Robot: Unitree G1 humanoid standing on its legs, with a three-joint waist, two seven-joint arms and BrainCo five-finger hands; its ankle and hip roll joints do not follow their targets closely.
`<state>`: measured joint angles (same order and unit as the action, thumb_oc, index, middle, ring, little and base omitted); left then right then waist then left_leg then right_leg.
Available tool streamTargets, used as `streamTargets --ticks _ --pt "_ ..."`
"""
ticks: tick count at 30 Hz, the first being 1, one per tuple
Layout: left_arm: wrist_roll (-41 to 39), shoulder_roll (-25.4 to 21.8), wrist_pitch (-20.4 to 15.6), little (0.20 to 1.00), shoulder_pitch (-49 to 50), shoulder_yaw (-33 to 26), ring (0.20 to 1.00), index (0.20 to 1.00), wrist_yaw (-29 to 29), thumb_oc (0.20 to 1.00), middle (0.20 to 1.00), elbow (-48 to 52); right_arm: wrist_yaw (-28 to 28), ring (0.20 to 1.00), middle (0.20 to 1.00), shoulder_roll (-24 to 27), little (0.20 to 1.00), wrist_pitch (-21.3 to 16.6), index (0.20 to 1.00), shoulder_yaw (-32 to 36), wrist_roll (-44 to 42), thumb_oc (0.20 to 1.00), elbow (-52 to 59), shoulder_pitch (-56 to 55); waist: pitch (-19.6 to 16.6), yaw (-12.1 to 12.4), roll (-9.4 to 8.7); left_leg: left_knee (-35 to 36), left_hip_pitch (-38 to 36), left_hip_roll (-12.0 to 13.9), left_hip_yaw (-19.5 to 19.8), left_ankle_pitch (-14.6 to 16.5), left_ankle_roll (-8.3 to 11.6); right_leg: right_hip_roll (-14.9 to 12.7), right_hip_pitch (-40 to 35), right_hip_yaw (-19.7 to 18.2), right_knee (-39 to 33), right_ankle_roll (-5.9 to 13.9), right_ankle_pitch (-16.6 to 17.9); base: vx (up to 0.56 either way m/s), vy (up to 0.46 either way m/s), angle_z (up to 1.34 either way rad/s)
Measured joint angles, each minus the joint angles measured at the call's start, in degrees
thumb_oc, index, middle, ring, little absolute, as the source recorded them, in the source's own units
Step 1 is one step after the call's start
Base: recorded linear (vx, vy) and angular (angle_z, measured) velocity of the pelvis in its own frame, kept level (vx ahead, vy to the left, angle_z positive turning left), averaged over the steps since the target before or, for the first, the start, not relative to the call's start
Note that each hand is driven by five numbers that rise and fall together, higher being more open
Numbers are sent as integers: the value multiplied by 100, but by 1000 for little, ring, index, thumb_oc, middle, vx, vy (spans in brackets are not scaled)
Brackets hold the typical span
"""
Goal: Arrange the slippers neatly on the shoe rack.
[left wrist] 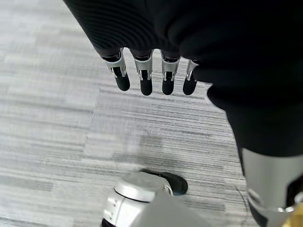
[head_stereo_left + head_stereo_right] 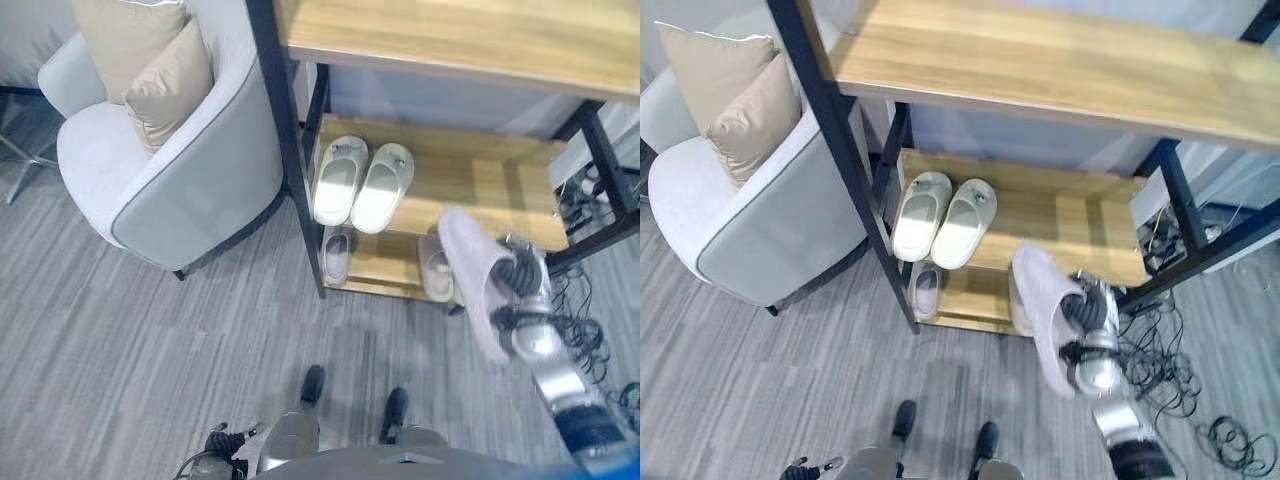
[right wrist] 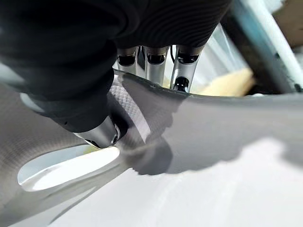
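My right hand (image 2: 522, 290) is shut on a pale pink slipper (image 2: 472, 275), holding it in the air in front of the right half of the middle shelf (image 2: 480, 180) of the shoe rack. In the right wrist view my thumb (image 3: 102, 132) presses the slipper's upper (image 3: 199, 142) and the fingers (image 3: 182, 71) curl behind its edge. A pair of white slippers (image 2: 362, 183) lies side by side on the left of that shelf. Two more pale slippers (image 2: 337, 255) (image 2: 435, 268) rest on the bottom shelf. My left hand (image 1: 151, 75) hangs over the floor with straight fingers.
A grey armchair (image 2: 170, 170) with beige cushions (image 2: 150, 60) stands left of the rack. The rack's black post (image 2: 290, 150) runs between them. A wooden top shelf (image 2: 460, 40) overhangs the middle one. Cables (image 2: 590, 330) lie on the floor at the right.
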<state>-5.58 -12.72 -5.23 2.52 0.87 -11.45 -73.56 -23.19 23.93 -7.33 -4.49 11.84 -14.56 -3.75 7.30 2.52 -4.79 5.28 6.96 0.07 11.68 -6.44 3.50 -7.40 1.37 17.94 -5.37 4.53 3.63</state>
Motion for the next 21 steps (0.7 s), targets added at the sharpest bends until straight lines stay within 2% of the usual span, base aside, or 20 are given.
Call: streamTargets --ticks 3,5,6,7,8,9,10,12,14,15,16,17,18,19,20,21 --pt "-10 10 -29 1000 39 -98 1000 1000 0 1000 1000 32 290 200 200 -108 200 -69 200 -45 -222 200 -18 -339 -172 -51 60 30 -69 11 -7 66 -42 6 -96 13 -1 26 -65 -48 -22 1" --pt "-88 169 -42 1000 10 -8 1000 1000 8 1000 1000 42 416 200 200 -206 200 -167 200 16 -440 200 50 -691 -188 -99 257 31 31 -2 132 12 -25 41 -129 231 -2 16 -70 -94 13 58" --pt "-150 273 -26 1000 -41 92 1000 1000 14 1000 1000 25 490 200 200 -201 200 -177 200 9 -487 200 50 -857 -161 -199 370 23 106 6 -49 10 -21 26 -219 454 0 0 -92 -36 70 121" --pt "-189 326 -23 1000 -81 131 1000 1000 16 1000 1000 33 523 200 200 -183 200 -178 200 5 -490 200 41 -1052 -166 -328 422 -139 337 155 -694 27 -42 -8 -236 735 1 -11 -135 -56 135 131" --pt "-208 348 -15 1000 -239 113 1000 1000 17 1000 1000 38 563 200 200 -167 200 -176 200 -15 -488 200 -13 -1143 -162 -328 515 -548 573 364 -1549 34 -54 -73 -196 886 -32 -2 -236 35 151 85" --pt "-215 373 2 1000 -170 120 1000 1000 15 1000 1000 9 658 200 200 -178 200 -150 200 -111 -485 200 -104 -1119 -163 -284 546 -587 544 488 -2082 16 -86 -111 -180 854 9 35 -213 -10 145 7" --pt "-213 386 1 1000 -7 121 1000 1000 18 1000 1000 -3 708 200 200 -324 200 -153 200 -150 -508 200 -268 -964 -164 -295 542 -338 304 382 -2061 -11 -183 -200 -175 692 98 75 -236 59 132 -37" --pt "-181 382 1 1000 52 133 1000 1000 26 1000 1000 -114 751 200 200 -374 200 -153 200 -231 -647 200 -312 -912 -167 -381 525 -351 205 236 -2091 51 -285 -359 -239 643 173 173 -269 110 151 -16" --pt "-162 287 2 1000 43 130 1000 1000 33 1000 1000 -102 829 200 200 -381 200 -151 200 -245 -702 200 -313 -952 -193 -392 391 -352 137 42 -2126 119 -432 -561 -295 642 226 293 -270 182 233 4" --pt "-112 206 5 1000 31 127 1000 1000 39 1000 1000 -94 869 200 200 -389 200 -149 200 -262 -701 200 -312 -916 -181 -373 267 -339 16 -84 -2206 207 -476 -665 -327 601 284 349 -264 142 263 -15" --pt "-38 188 26 1000 56 125 1000 1000 42 1000 1000 -121 894 200 200 -393 200 -147 200 -267 -701 200 -315 -889 -192 -373 234 -333 -64 -111 -2250 267 -513 -723 -348 542 381 362 -269 61 228 -48" --pt "18 200 49 1000 98 125 1000 1000 61 1000 1000 -152 908 200 200 -417 200 -144 200 -272 -701 200 -338 -772 -200 -362 260 -217 -301 -105 -2429 299 -595 -840 -146 352 904 359 -273 70 249 -75" --pt "52 168 54 1000 0 120 1000 1000 122 1000 1000 -206 907 200 200 -444 200 -140 200 -286 -700 200 -339 -505 -112 -411 340 -233 -410 -115 -2636 432 -765 -1092 408 181 2032 364 -265 121 188 -75" --pt "52 62 66 1000 -76 124 1000 1000 129 1000 1000 -217 912 200 200 -498 200 -119 200 -311 -699 200 -331 -338 -15 -469 350 -261 -447 -153 -2705 452 -842 -1360 930 30 3050 455 -360 137 72 -29" --pt "53 -69 32 1000 -119 123 1000 1000 118 1000 1000 -192 914 200 200 -545 200 -110 200 -348 -698 200 -329 -441 8 -554 342 -228 -487 -198 -2646 556 -836 -1403 1187 -60 3362 512 -530 129 -40 -11" --pt "52 -152 15 1000 -147 133 1000 1000 108 1000 1000 -185 941 200 200 -562 200 -103 200 -485 -697 200 -306 -517 37 -495 270 -206 -515 -248 -2712 539 -792 -1311 1335 -201 2968 566 -589 120 -140 4"
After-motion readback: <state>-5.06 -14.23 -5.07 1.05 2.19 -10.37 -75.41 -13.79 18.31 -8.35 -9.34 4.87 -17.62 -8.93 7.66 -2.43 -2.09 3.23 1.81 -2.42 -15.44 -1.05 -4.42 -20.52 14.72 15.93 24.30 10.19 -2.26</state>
